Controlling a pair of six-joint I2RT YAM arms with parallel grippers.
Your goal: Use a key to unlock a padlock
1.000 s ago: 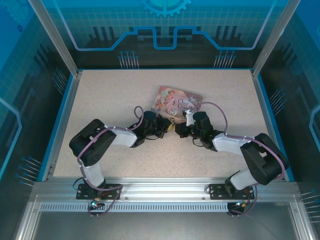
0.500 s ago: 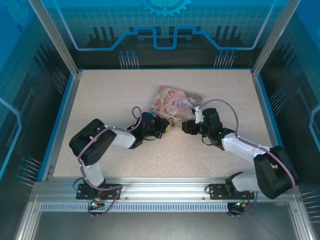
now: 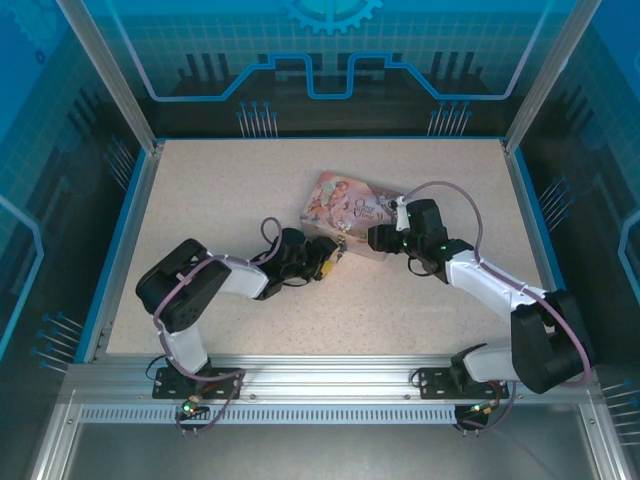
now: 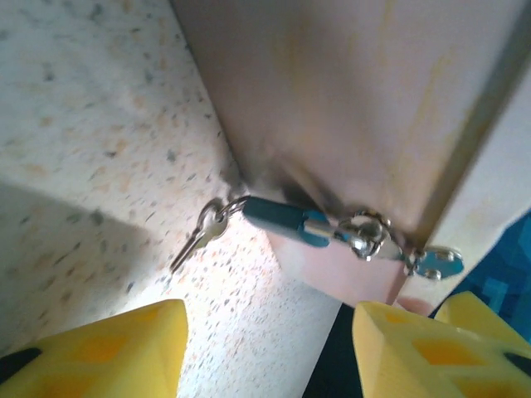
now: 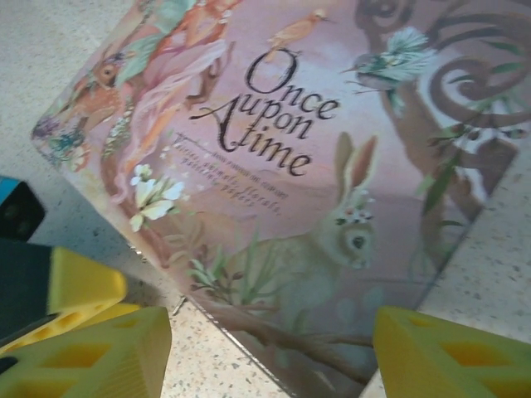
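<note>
Nearest, the left pincer [image 4: 265, 352] stands open. Its yellow fingertips [image 4: 91, 352] are well apart with only bare desk [image 4: 75, 141] between them, so it has hold of nothing. It sits low and points straight at the lock; I judge this is so that it can reach the small parts from the side.

Just beyond the fingertips lies the key [image 4: 199, 239], thin and grey, flat on the desk. A small ring joins it to the end of the padlock [image 4: 282, 220] that is away from the hasp [image 4: 436, 264]. Whether a second key sits inside the lock, I cannot tell. The blue padlock hangs down the wall of the tin box [image 4: 348, 99], and its shackle passes through the hasp, which keeps it close against the wall. Whether the shackle is free or closed is too small to see.

Farther, the right pincer [image 5: 270, 356] is wide open above the painted lid and grips nothing. Probably it is placed there to hold the box steady when the key is turned.
</note>
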